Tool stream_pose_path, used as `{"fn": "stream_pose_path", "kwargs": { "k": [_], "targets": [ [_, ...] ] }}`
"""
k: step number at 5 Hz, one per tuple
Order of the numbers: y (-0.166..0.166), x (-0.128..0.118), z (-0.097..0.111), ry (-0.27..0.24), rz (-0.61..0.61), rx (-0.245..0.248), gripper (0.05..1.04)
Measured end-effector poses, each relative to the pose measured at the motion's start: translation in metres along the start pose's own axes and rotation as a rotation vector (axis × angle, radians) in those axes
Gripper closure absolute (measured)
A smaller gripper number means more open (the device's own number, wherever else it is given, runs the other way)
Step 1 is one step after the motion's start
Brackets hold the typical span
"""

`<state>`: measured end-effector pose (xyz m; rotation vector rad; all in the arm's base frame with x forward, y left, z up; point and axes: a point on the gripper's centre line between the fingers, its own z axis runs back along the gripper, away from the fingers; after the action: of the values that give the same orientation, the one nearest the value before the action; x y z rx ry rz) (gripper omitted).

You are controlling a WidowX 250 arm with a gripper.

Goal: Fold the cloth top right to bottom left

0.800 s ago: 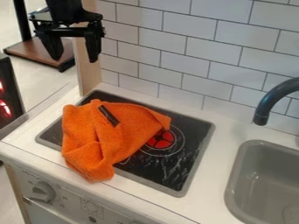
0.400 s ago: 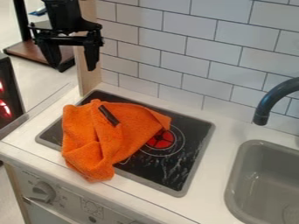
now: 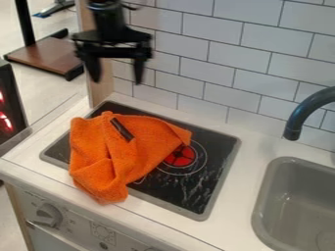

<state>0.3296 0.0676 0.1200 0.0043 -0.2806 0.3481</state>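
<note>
- Camera view, far left: a dark unit (image 3: 8, 105) with red glowing lights stands beside the counter (image 3: 239, 198)
- Just right of it, farther back on the floor, lies a brown board (image 3: 46, 55), a black post rising at its left
- Below, on the counter's front panel, sits a pale knob (image 3: 47, 214)
- Next comes a wooden upright (image 3: 99, 90) at the left end of the tiles (image 3: 208, 29)
- Cloth (image 3: 121, 157): orange, rumpled, spread over the left part of the black hob (image 3: 203, 184), its lower end past the hob's near rim and over the counter's white edge; folds gather at its lower left, a dark tag (image 3: 122, 128) lies near its top, and its right corner points out beside the red ring (image 3: 180, 156)
- Gripper (image 3: 118, 81): in the air above the cloth's top edge, in front of the tiles, pointing down; its two fingers are wide apart with nothing between them, and it is clear of the cloth
- Far right: a dark curved tap (image 3: 311, 108) leans in over the grey sink (image 3: 294, 208)
</note>
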Motion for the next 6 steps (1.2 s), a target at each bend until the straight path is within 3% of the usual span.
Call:
{"fn": "stream_pose_path", "kwargs": {
  "k": [1,3,6],
  "targets": [
    [-0.025,-0.005,-0.014,0.013,0.042,0.033,0.083],
    [-0.063,-0.01,-0.043,-0.029,0.104,0.107,0.083],
    [-0.092,-0.001,-0.099,0.019,0.159,0.172,0.083]
  ]
}}
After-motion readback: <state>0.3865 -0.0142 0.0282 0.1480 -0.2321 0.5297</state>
